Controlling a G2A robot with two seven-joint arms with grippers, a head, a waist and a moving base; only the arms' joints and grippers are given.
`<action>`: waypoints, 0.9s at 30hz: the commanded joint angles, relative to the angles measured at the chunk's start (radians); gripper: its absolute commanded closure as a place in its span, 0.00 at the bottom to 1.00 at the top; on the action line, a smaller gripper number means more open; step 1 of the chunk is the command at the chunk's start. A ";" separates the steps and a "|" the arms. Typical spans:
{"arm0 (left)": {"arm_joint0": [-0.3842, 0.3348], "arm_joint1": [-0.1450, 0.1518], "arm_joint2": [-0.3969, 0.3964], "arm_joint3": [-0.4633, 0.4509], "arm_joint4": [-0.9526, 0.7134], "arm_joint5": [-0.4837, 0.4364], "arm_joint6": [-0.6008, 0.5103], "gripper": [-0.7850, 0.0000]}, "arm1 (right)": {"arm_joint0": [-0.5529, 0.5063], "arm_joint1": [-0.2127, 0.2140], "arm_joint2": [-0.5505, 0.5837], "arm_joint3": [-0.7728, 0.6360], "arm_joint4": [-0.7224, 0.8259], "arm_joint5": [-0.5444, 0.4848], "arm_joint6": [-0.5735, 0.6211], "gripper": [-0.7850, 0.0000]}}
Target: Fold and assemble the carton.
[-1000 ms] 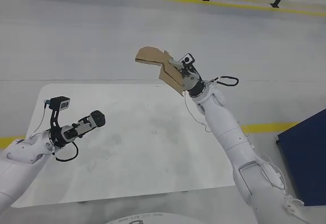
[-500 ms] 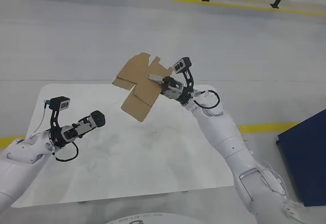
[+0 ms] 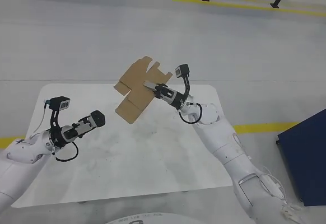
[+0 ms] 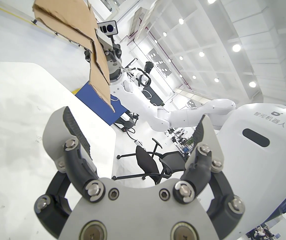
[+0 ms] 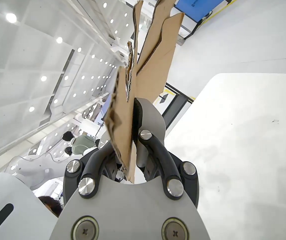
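While the left pincer (image 4: 135,116) is hanging wide open and holding nothing above the left part of the counter (image 3: 152,162), the work is sitting at an early stage. Farther out, over the counter's far edge, the right pincer (image 3: 150,85) is clamping the carton (image 3: 135,94) by one edge, its jaws pressing tight on the cardboard. The carton is hanging in the air, tilted, well clear of the surface and touching nothing but that pincer. It is looking like a flat blank. The panels and notched flaps are lying nearly in one plane, a few layers are fanning slightly apart at the gripped edge, and no walls are standing up. Judging by this, the picking-up is done and the folding is not yet begun. The sides are waiting to be raised, the flaps tucked and the box closed. The two pincers are sitting well apart, so the free one is not yet helping with any crease.
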State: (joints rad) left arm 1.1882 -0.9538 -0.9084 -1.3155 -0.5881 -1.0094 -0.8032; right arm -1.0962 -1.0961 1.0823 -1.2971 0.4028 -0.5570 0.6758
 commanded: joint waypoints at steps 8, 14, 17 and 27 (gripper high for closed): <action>0.034 -0.015 -0.075 -0.105 0.364 0.115 0.295 0.00 | -0.040 0.001 -0.016 -0.066 -0.131 -0.034 0.005 1.00; -0.006 -0.050 -0.017 -0.117 0.503 0.209 0.396 0.05 | -0.079 0.001 -0.010 -0.104 -0.182 -0.076 -0.025 1.00; -0.031 -0.066 0.004 -0.078 0.516 0.203 0.421 0.20 | -0.093 0.003 0.001 -0.110 -0.170 -0.091 -0.016 1.00; -0.080 -0.100 0.050 0.051 0.419 0.140 0.383 0.44 | -0.120 0.011 0.046 -0.112 -0.075 -0.137 0.040 1.00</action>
State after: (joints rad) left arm 1.1116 -1.0508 -0.8632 -1.2750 -0.1524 -0.8617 -0.4093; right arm -1.2154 -1.0852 1.1257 -1.4094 0.3218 -0.6929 0.7118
